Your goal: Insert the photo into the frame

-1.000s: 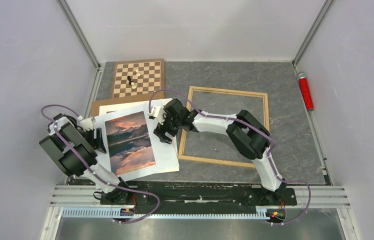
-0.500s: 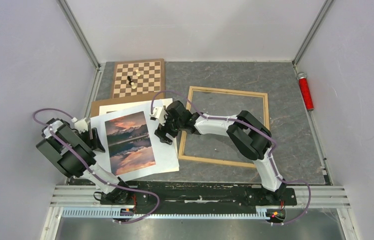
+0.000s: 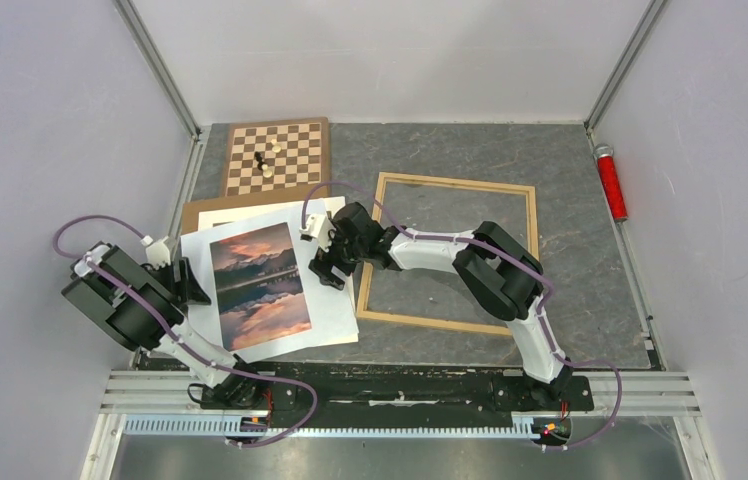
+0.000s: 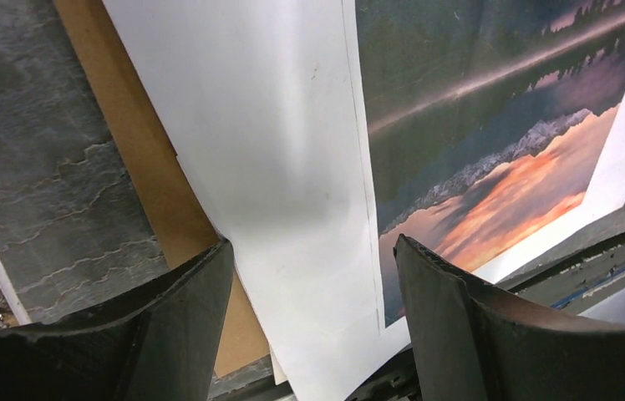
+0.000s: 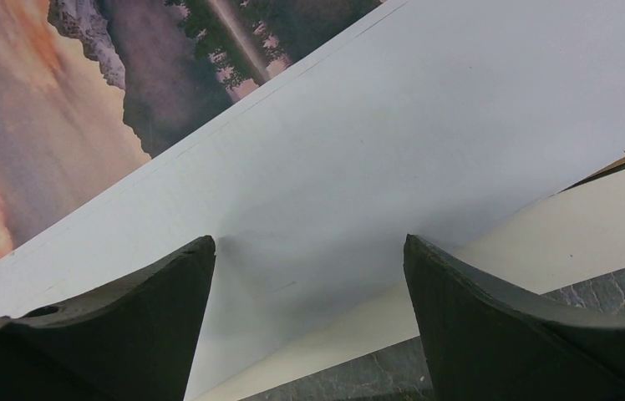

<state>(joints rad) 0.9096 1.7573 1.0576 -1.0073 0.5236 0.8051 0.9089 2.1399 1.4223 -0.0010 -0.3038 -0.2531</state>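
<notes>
lab robot cell, white walls [image 3: 40, 150], aluminium rails [image 3: 400, 384]

I see the photo [image 3: 258, 285] lying on a sheet [image 3: 332, 318], which lies on a board [image 3: 193, 212]. The frame [image 3: 455, 182] lies just beside the sheet, to its right. The chessboard [image 3: 278, 157] lies behind them. My left gripper [image 3: 190, 285] is at the sheet's left edge and my right gripper [image 3: 325, 268] is over its right edge.
</notes>
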